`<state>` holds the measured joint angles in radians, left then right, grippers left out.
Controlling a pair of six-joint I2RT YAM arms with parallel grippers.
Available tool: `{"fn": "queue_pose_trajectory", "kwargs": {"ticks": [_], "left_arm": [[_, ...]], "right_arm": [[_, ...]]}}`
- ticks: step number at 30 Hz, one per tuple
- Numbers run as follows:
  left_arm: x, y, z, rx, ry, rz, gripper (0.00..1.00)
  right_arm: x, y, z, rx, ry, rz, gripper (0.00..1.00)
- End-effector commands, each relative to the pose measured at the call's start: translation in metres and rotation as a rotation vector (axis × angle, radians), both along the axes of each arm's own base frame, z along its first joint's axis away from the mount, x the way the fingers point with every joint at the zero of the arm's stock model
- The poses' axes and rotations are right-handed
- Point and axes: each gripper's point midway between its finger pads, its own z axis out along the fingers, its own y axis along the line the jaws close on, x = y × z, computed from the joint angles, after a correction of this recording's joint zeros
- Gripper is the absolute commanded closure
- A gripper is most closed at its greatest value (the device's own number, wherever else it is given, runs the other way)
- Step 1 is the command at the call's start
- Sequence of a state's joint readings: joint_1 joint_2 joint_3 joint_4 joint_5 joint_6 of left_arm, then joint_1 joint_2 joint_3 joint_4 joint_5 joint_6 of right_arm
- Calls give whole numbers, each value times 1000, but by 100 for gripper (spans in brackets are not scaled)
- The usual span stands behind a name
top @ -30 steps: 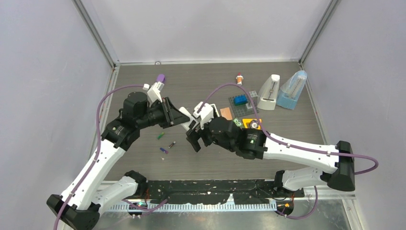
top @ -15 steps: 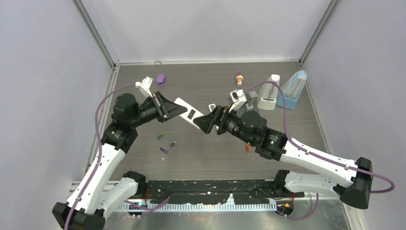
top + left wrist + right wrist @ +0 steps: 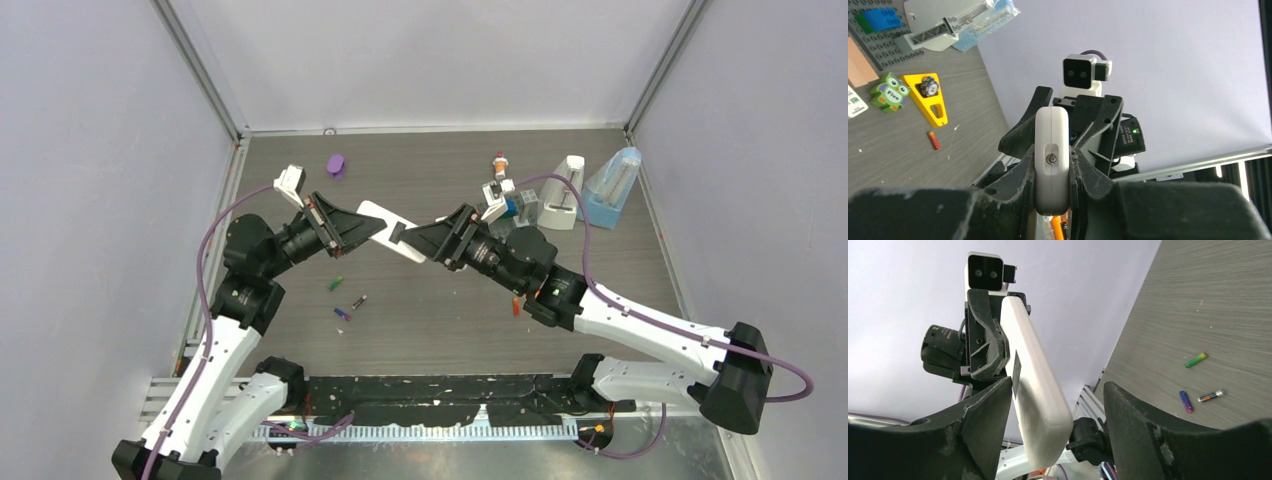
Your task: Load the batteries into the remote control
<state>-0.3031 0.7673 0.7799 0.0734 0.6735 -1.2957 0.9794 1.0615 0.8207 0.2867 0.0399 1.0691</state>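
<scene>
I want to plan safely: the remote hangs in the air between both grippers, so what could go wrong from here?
1. The left gripper clamps only one end of the remote; a push from the right gripper, whose jaws stand open around the other end, could twist it loose.
2. The green battery and its neighbours lie loose on the table; a falling remote might scatter them.

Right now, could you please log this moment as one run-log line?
left gripper: shut on remote | right gripper: open around remote's other end | batteries: loose on table
</scene>
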Motion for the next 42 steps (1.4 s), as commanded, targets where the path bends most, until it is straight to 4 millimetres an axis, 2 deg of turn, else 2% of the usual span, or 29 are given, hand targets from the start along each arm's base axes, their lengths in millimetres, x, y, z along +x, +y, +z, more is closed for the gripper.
{"fn": "queue_pose_trajectory", "kwargs": {"ticks": [1,4,11,14,19,24,26,30,38,42], "left_arm": [[-10,6,37,-110,-72,8,100],[-9,10,40,-140,-50,26,100],[-7,15,46,-203,-23,49,100],[-7,17,51,-224,-25,65,100],[-3,23,54,-269,7,108,100],[5,28,51,-321,49,151,100],[9,30,50,-330,61,166,100],[15,33,44,-318,80,198,100],[32,45,23,-271,133,294,100],[36,46,22,-271,138,305,100]], "right_arm": [[-7,6,30,140,-15,56,33],[-5,6,25,142,-10,61,41],[0,4,1,145,31,59,60],[2,5,-6,141,43,68,64],[-1,6,-5,173,17,95,73],[-2,2,-2,214,-2,108,89],[-2,1,-1,225,-10,110,92],[2,-5,0,239,-14,104,93],[18,-16,-16,211,39,61,93],[19,-17,-16,209,26,63,88]]}}
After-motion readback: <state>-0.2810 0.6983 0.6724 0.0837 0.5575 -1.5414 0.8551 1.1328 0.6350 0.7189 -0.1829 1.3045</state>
